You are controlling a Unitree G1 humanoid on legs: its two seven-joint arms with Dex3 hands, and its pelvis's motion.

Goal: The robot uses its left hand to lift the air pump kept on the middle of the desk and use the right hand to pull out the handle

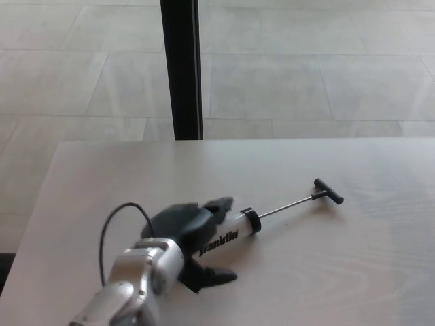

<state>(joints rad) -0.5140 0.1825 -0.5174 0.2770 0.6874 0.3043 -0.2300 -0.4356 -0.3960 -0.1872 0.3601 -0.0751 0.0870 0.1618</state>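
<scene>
counter [326, 272]: pale wood-grain finish, smooth, matt
air pump [228, 238]: white plastic-looking barrel, slight sheen, black lettering; black cap
rod [285, 206]: thin bright metal, shiny
handle [329, 191]: black, matt, plastic-looking
left hand [183, 234]: black matt shell
forearm [132, 288]: silver metal-look casing, satin gloss
cable [109, 234]: black, smooth
floor [306, 68]: large grey tiles, dull sheen

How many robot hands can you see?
1. The left hand is low on the desk, by the air pump. The right hand isn't in view.
</scene>
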